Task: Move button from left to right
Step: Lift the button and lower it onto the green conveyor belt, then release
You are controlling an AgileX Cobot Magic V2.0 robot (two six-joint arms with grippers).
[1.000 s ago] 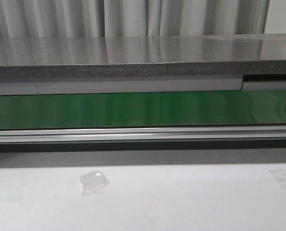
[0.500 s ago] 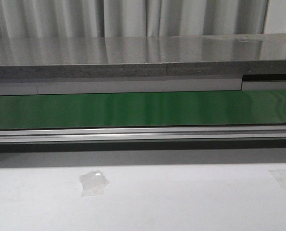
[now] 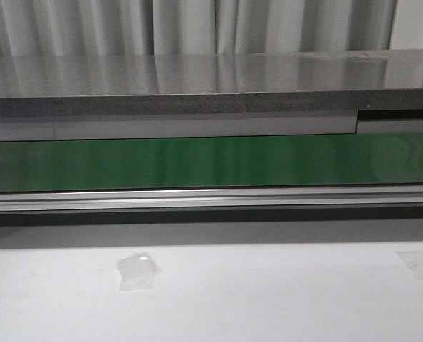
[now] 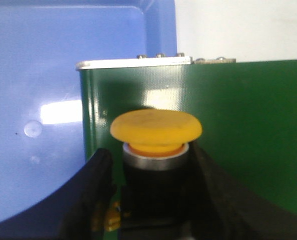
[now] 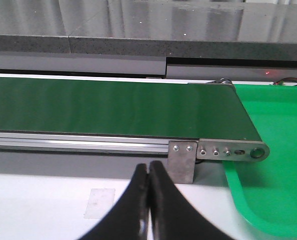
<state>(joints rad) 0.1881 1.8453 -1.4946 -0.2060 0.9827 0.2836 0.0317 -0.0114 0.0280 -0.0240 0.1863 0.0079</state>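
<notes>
1. Right now the button (image 4: 156, 131) lies on its side in my left claw (image 4: 153, 200), its round orange-yellow cap pointing away from the claw and its long axis running from the black body through the silver collar to the cap.
2. The button hangs over the green conveyor belt (image 4: 238, 135), close to the belt's end where the metal end bar (image 4: 133, 63) with its small screws shows.
3. Beyond that belt end lies a blue tray (image 4: 38, 60); the part of its floor I can see holds nothing, only a bright glare patch.
4. My left claw is clamped on the button: one black finger (image 4: 91, 195) presses the body on one side and the other on the opposite side, with the cap sticking out clear beyond both fingertips.
5. My right claw (image 5: 148, 200) has its two black fingers pressed together with nothing between them, hovering over the white desk (image 5: 38, 205) beside the belt's aluminium rail (image 5: 78, 142).
6. Past the far end of the belt, in the right wrist view, sits a green tray (image 5: 268, 200), and what shows of it is bare.
7. In the front view I see the belt (image 3: 211, 160), the desk (image 3: 268, 299) and a patch of clear tape (image 3: 137, 271), but neither claw nor button.
</notes>
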